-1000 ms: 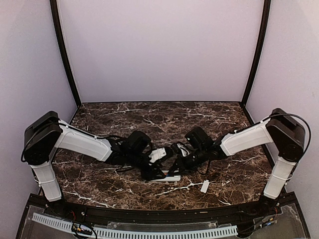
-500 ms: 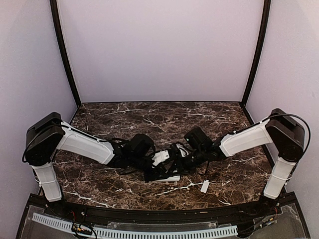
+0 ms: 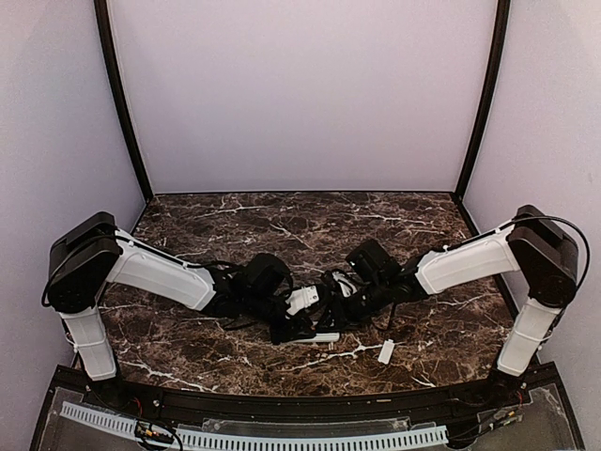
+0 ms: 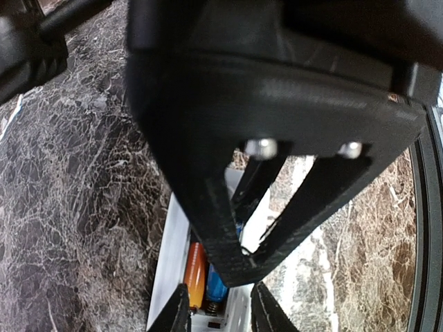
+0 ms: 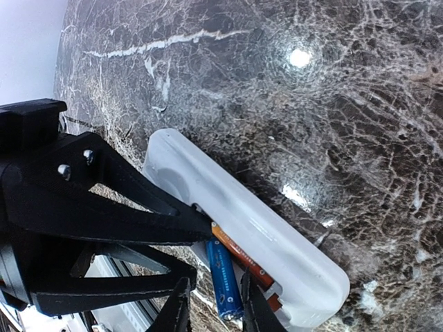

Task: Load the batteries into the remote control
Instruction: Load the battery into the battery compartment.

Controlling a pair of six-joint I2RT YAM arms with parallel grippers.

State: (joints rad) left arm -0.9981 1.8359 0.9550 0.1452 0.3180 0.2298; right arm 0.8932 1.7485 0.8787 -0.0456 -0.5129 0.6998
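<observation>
The white remote control (image 5: pixel 277 242) lies bay-up near the table's front (image 3: pixel 319 336). An orange battery (image 5: pixel 242 257) sits in the bay (image 4: pixel 195 273). A blue battery (image 5: pixel 225 283) lies askew beside it, one end sticking out past the bay. My right gripper (image 5: pixel 214 304) is open, its tips either side of the blue battery with a gap on one side. My left gripper (image 4: pixel 219 304) stands over the bay's spring end with its fingers a little apart. I cannot see whether they press on the remote. The right gripper's black fingers (image 4: pixel 208 207) fill most of the left wrist view.
A small flat white cover piece (image 3: pixel 386 351) lies on the dark marble table (image 3: pixel 235 216) right of the remote, near the front edge. Both wrists crowd together over the remote at centre front. Purple walls enclose the back and sides.
The left wrist has slid slightly forward and right, closer over the remote. The right arm has hardly moved. The remote stays in place.
</observation>
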